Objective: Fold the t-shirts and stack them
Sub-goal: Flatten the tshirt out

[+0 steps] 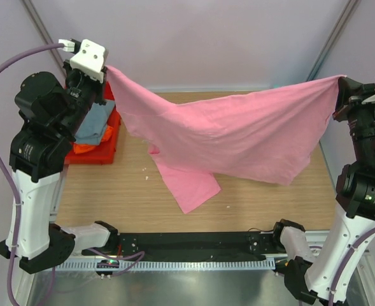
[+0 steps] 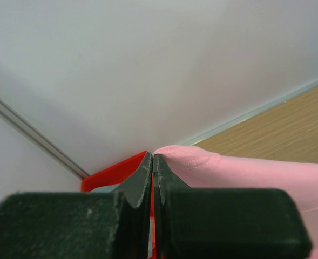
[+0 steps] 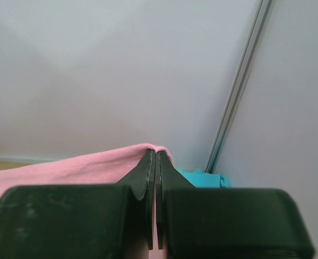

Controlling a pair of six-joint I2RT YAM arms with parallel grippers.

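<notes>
The wooden table [image 1: 111, 191] takes up most of the top view. Above it hangs the pink t-shirt [image 1: 238, 137], stretched in the air between the two arms. Its upper edge sags in the middle, and its lower part, with one sleeve, trails down onto the tabletop near the centre. At the left edge of the table sits a red bin [image 1: 107, 152] holding a grey t-shirt [image 1: 95, 124] on top of an orange one [image 1: 82, 148], both crumpled and unfolded. A scrap of teal t-shirt [image 3: 199, 177] shows past the right fingers in the right wrist view, but too little is visible to tell whether it is folded. The left gripper [image 2: 153, 159] is pressed together on one top corner of the pink cloth. The right gripper [image 3: 156, 156] pinches the opposite corner the same way. Judging by this, the task is near its start. No folded stack is in sight, and the pink shirt is only held up and spread, so it needs laying flat and folding. At least the grey and orange shirts remain to be done after it.
</notes>
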